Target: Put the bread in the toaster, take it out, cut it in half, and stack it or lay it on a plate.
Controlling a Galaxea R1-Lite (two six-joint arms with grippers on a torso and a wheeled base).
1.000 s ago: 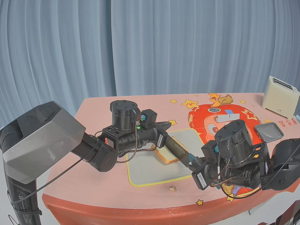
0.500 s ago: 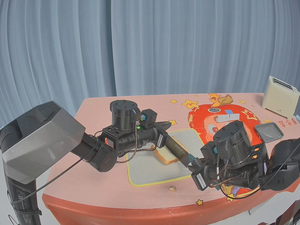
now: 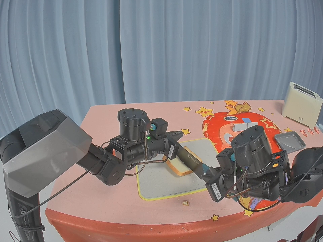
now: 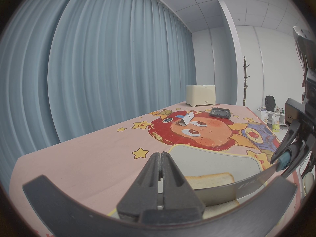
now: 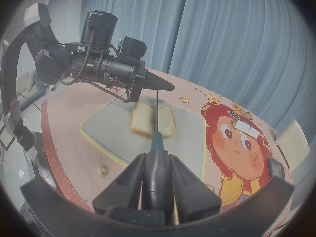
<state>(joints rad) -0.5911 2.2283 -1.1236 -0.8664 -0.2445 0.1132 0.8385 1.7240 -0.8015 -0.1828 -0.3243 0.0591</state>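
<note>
Bread: one slice (image 3: pixel 181 167) lies flat near the middle of the cutting board (image 3: pixel 158 182), which sits on the counter (image 3: pixel 101 192).
Knife: you have the knife (image 3: pixel 190 158) on edge across the middle of the slice, the blade running from the board's right side toward its far left.
Right gripper: the right gripper (image 5: pixel 157 162) is just off the board's right edge, its fingers clenched around the knife handle.
Left gripper: the left gripper (image 4: pixel 161 162) is over the board's far side, just behind the slice. Its fingers are pressed together with nothing between them. You cannot tell whether they touch the blade.
Done so far: the bread is out of the toaster (image 3: pixel 301 106), which stands well to the right of the board. Judging by the blade's place, you are in the cutting step.
Cut: the far edge of the slice looks notched at the blade, but you cannot tell whether it is cut through.
Left to do: finish the halving, then move both halves to the grey plate (image 3: pixel 289 142), which is right of the board and bare.
Stray bit: a crumb (image 3: pixel 185 203) lies just off the board's near edge.
Writing: there is print on the blade's flat, white stickers on both wrists, a small mark on the toaster front and lettering on the cartoon cloth. All of it is too small to read.
</note>
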